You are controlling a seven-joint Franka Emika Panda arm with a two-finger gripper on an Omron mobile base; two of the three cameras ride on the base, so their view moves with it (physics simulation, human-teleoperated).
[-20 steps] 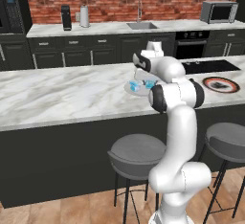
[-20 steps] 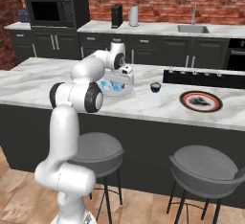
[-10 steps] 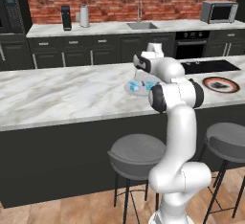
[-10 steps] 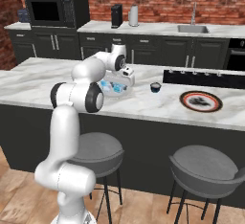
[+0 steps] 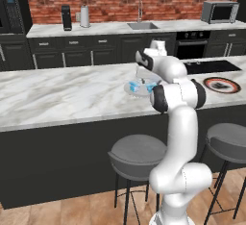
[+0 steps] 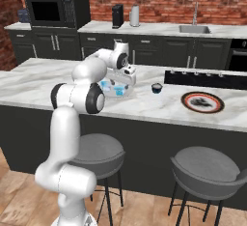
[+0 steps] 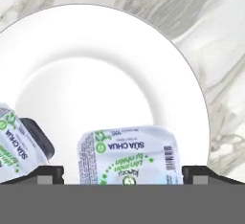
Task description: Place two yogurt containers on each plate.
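Note:
The pale grey-white plate (image 7: 115,50) lies on the marble island, also seen from the base cameras (image 5: 130,89) (image 6: 126,92). Two light blue yogurt containers rest on it: one (image 7: 129,158) lies between my fingertips (image 7: 198,174) with gaps on both sides, the other (image 7: 9,144) at the plate's left edge. My gripper (image 7: 122,175) (image 5: 143,79) (image 6: 121,81) hangs open just above this plate. A dark yogurt container (image 6: 157,88) stands alone on the counter further right. The red-rimmed dark plate (image 6: 202,102) (image 5: 221,84) lies near the island's right end.
A black cooktop (image 6: 207,79) is set into the island behind the red-rimmed plate. Two grey stools (image 6: 207,169) (image 6: 99,148) stand in front of the island. The back counter holds a sink (image 6: 194,28) and a kettle (image 6: 134,15).
My gripper has gone from shut to open over the pale plate, letting go of a light blue yogurt container that now rests on it. The arm has hardly moved.

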